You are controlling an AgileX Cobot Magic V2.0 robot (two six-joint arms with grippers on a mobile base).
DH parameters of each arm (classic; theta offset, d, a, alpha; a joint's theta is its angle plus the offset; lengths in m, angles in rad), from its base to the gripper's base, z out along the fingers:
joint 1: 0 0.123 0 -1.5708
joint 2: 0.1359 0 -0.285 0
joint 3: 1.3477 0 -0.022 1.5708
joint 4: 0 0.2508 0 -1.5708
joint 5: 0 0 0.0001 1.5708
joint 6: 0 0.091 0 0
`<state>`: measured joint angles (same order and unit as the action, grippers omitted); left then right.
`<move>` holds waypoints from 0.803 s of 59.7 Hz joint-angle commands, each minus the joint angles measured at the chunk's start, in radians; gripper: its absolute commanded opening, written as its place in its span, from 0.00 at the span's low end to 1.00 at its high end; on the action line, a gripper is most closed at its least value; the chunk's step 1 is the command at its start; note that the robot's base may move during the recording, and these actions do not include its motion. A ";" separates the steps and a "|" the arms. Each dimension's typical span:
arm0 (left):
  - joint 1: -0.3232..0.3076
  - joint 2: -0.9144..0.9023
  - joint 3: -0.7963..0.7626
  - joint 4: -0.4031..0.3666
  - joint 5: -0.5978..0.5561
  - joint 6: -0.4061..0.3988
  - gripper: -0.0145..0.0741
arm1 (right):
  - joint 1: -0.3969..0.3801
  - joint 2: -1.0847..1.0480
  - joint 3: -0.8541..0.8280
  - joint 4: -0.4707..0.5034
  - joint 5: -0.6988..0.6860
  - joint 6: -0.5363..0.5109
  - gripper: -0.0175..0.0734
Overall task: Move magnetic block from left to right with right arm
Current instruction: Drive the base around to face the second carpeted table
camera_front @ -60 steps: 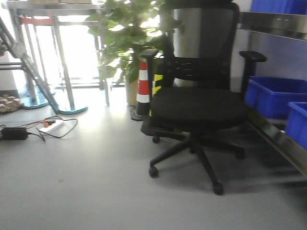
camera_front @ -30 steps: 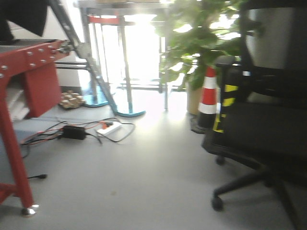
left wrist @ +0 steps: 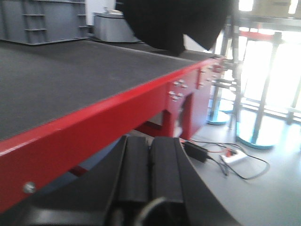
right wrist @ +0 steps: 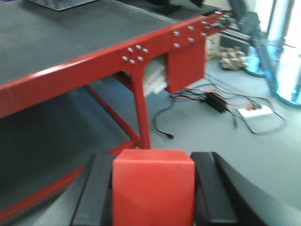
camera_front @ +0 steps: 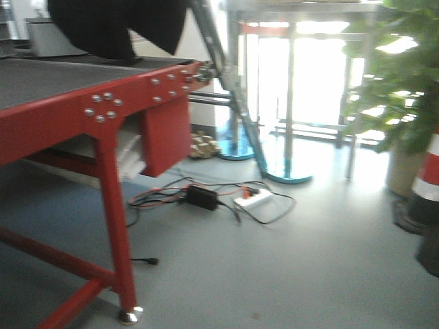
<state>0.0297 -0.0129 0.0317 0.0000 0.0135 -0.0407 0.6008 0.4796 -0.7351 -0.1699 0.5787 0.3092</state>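
The magnetic block (right wrist: 153, 188) is a red cube, and my right gripper (right wrist: 153, 157) is shut on it, with one black finger against each side. In the right wrist view it hangs above the floor, short of the red-framed table (right wrist: 94, 66). My left gripper (left wrist: 150, 141) is shut with its two pads pressed together and nothing between them. It sits just below and beside the table's red edge (left wrist: 117, 101). In the front view the same table (camera_front: 103, 110), with its dark mat top, fills the left side. Neither gripper shows there.
On the floor lie a black adapter (camera_front: 202, 197), a white power strip (camera_front: 252, 199) and loose cables. A steel-legged stand (camera_front: 291, 89), a potted plant (camera_front: 405, 103) and a striped cone (camera_front: 429, 178) are at the right. A black shape (camera_front: 116, 24) overhangs the table's back.
The front view has swung to the left. The office chair slid out at the right and the red table came in from the left.
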 commanded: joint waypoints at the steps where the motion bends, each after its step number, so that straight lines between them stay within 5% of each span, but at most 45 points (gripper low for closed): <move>1: 0.001 -0.014 0.009 0.000 -0.090 -0.007 0.03 | 0.000 0.005 -0.027 -0.016 -0.090 -0.010 0.34; 48: 0.001 -0.014 0.009 0.000 -0.090 -0.007 0.03 | 0.000 0.005 -0.027 -0.016 -0.089 -0.010 0.34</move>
<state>0.0297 -0.0129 0.0317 0.0000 0.0135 -0.0407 0.6008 0.4796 -0.7351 -0.1699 0.5787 0.3092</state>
